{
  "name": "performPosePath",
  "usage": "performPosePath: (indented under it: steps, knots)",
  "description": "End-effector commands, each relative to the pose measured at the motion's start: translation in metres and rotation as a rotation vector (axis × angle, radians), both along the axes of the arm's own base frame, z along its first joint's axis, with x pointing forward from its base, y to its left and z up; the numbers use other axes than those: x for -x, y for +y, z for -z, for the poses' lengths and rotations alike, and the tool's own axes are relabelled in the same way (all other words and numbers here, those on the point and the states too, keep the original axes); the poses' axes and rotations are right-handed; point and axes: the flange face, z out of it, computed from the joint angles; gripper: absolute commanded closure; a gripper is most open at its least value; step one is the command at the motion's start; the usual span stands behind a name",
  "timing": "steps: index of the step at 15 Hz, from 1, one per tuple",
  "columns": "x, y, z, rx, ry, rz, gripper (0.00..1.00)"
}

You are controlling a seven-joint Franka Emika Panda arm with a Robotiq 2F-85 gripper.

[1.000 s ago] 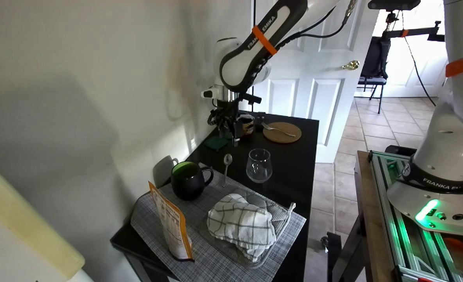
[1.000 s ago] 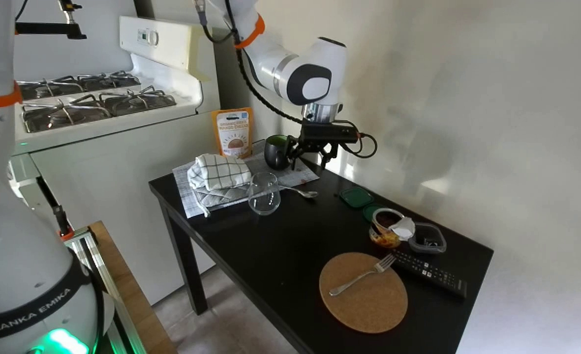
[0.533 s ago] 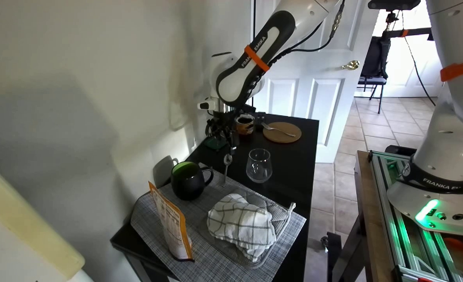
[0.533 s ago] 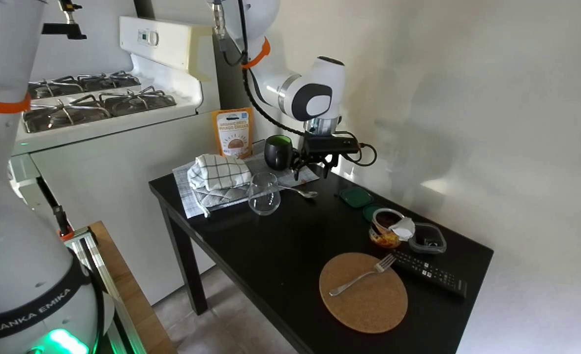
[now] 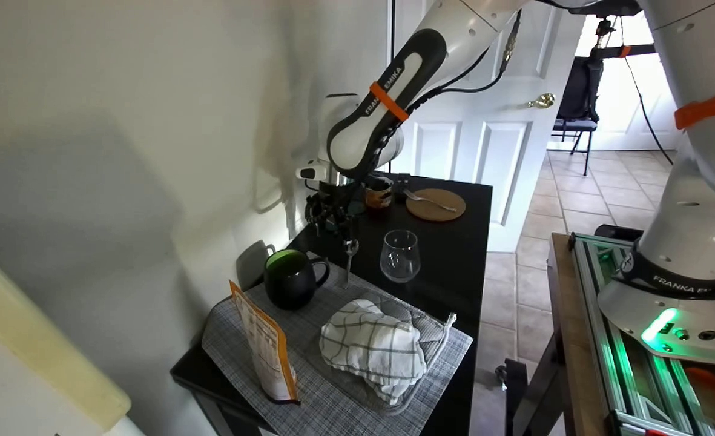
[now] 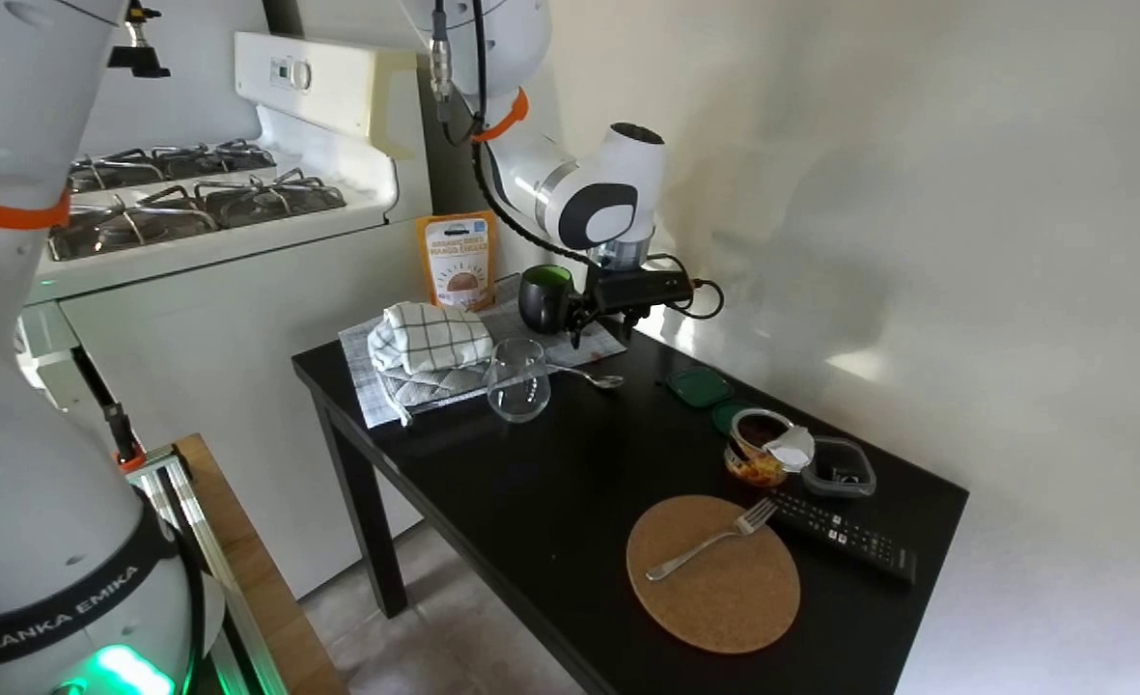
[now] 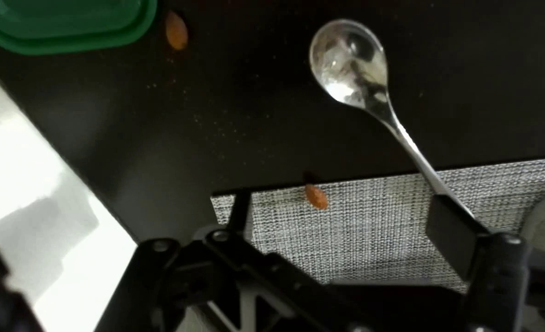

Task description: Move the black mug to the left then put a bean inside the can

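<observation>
The black mug [image 5: 287,286], green inside, stands upright on the grey placemat near the wall; in an exterior view [image 6: 542,301] it is beside my gripper [image 6: 601,335]. In the wrist view my gripper [image 7: 341,207] is open with nothing between its fingers [image 7: 454,235]. A brown, almond-like bean [image 7: 316,197] shows ahead of the gap between them, at the placemat's edge. Another bean [image 7: 176,30] lies by a green lid. The can seems to be the round container with a peeled-back lid [image 6: 753,465], standing apart from my gripper farther along the table.
A spoon [image 7: 348,64] lies beside my right finger, its handle partly hidden. A clear glass [image 6: 518,381], folded towel [image 5: 372,345] and orange pouch [image 5: 266,342] stand close by. Green lids [image 6: 700,387], a clear tub [image 6: 838,468], remote [image 6: 845,537] and cork round with fork [image 6: 714,618] lie beyond.
My gripper has come down toward the table and, in an exterior view, shifted slightly toward the placemat and wall. The mug and the other objects have not moved.
</observation>
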Motion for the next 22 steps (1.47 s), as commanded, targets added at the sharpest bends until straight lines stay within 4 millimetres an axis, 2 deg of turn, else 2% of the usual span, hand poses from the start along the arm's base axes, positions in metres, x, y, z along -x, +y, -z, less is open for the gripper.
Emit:
performPosePath:
  steps: [1, 3, 5, 6, 9, 11, 12, 15, 19, 22]
  knots:
    - [-0.011, 0.008, 0.023, -0.029, -0.045, -0.055, 0.28]
    - [-0.017, 0.010, 0.031, -0.024, -0.079, -0.064, 0.37]
    - [-0.021, 0.011, 0.036, -0.032, -0.091, -0.072, 0.42]
    - [-0.021, 0.011, 0.039, -0.033, -0.094, -0.077, 0.39]
    - [-0.021, 0.014, 0.044, -0.030, -0.077, -0.093, 0.43]
    - [-0.020, 0.013, 0.045, -0.028, -0.068, -0.098, 0.57]
    - [-0.020, 0.013, 0.043, -0.030, -0.066, -0.096, 0.73]
    - [-0.018, 0.012, 0.040, -0.031, -0.064, -0.088, 0.99]
    - [-0.012, 0.009, 0.029, -0.036, -0.066, -0.068, 0.98]
    - [-0.002, -0.001, 0.010, -0.046, -0.085, -0.042, 0.98]
